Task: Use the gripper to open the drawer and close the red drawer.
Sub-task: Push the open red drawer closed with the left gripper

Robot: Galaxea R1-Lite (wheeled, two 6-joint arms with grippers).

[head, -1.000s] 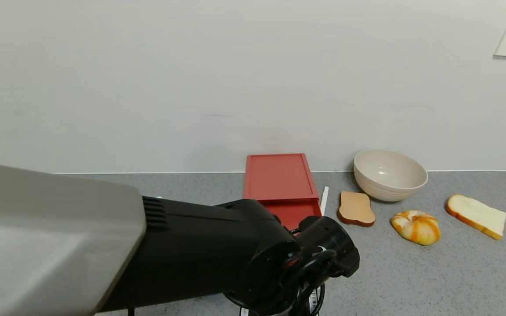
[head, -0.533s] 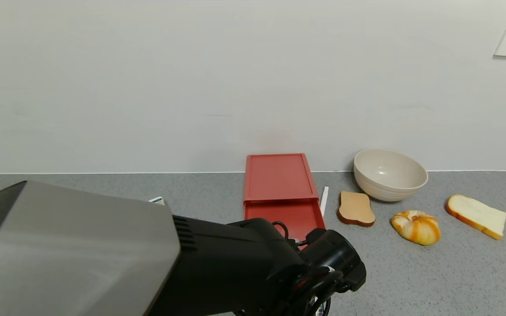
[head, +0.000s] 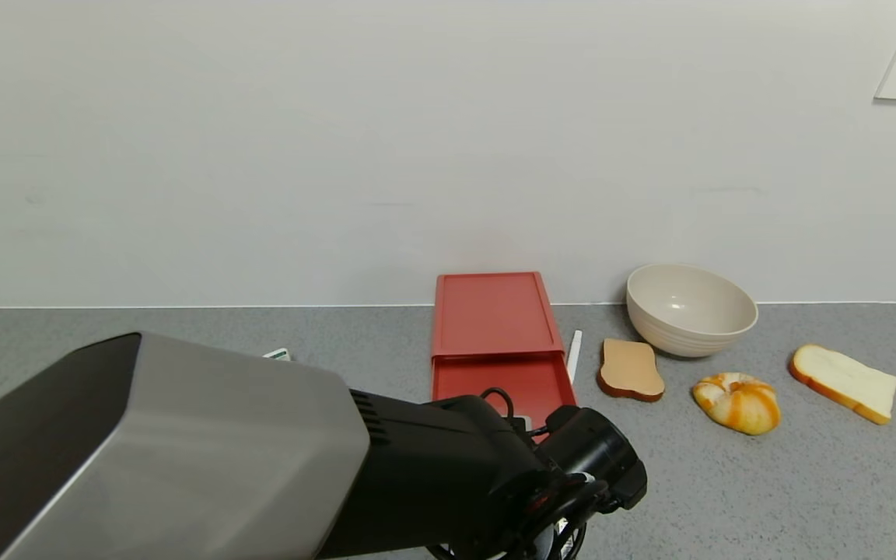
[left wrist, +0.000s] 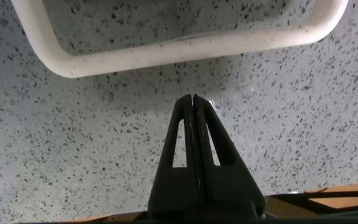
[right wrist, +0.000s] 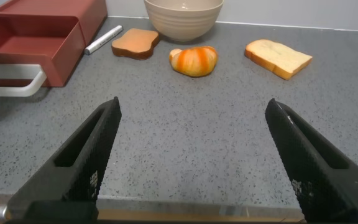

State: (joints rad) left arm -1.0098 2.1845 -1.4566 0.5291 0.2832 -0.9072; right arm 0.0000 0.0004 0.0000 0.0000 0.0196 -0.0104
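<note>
Left gripper [left wrist: 192, 99] jaws pressed together just short of the drawer's [head: 498, 342] white handle [left wrist: 179, 46], tray slid out, right gripper [right wrist: 191, 134] jaws wide apart over the desk [right wrist: 185, 149].

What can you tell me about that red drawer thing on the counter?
The drawer is a flat, shallow, salmon-red box that looks like plastic, lying on the speckled grey counter with its back near the wall. Its tray is slid partly out and looks empty. A white loop handle juts from the tray's front. The left gripper, fingers shut, sits just short of the handle, not touching.
</note>
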